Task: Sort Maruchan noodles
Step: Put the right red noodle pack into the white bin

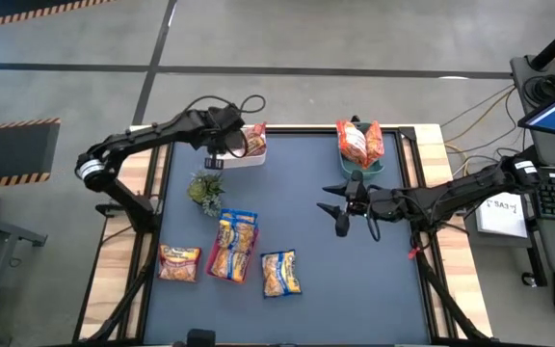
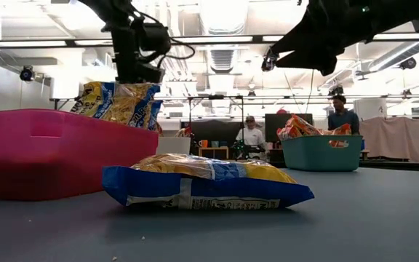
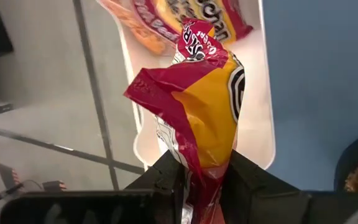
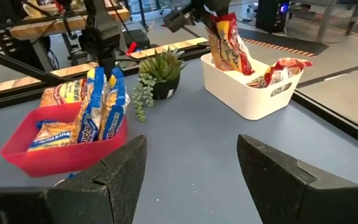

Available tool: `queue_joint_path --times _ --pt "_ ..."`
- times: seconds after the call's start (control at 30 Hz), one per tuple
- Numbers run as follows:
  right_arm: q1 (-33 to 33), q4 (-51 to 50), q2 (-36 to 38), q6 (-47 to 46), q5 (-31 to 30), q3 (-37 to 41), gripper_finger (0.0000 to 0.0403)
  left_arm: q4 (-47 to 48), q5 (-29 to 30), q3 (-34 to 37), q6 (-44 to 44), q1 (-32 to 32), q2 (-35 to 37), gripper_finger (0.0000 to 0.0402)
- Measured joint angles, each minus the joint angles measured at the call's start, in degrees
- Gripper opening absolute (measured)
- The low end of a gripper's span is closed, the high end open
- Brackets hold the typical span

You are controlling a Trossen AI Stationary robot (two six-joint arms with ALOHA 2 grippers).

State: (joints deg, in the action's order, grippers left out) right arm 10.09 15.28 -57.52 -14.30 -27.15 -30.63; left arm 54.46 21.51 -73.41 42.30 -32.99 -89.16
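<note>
Red-trimmed noodle packet (image 3: 201,118) clamped in left pincer (image 3: 201,186) above white bin (image 4: 253,93); right pincer (image 4: 191,180) apart, empty.

**Packets, bins and plant around the two tools**

The left tool (image 1: 234,146) is hanging over the white bin (image 1: 251,154), gripping a packet (image 3: 201,112) above another packet (image 3: 166,22) lying inside. The plant (image 1: 205,189) is sitting just beside it. The right tool (image 1: 340,204) is hovering near the teal bin (image 1: 361,166), with the tray (image 4: 55,140) ahead.

Containers on table: one red tray (image 1: 234,253), one white bin (image 1: 251,154), one teal bin (image 1: 362,166). One plant (image 1: 205,190). Two loose noodle packets (image 1: 179,262), lower frame.
</note>
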Motion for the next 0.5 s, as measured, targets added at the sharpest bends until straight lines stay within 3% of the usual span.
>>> queue_joint_path --times 0.5 --pt "0.0 -0.04 0.0 -0.03 0.01 0.0 0.0238 -0.33 -1.09 0.0 -0.21 -0.02 -4.36 0.0086"
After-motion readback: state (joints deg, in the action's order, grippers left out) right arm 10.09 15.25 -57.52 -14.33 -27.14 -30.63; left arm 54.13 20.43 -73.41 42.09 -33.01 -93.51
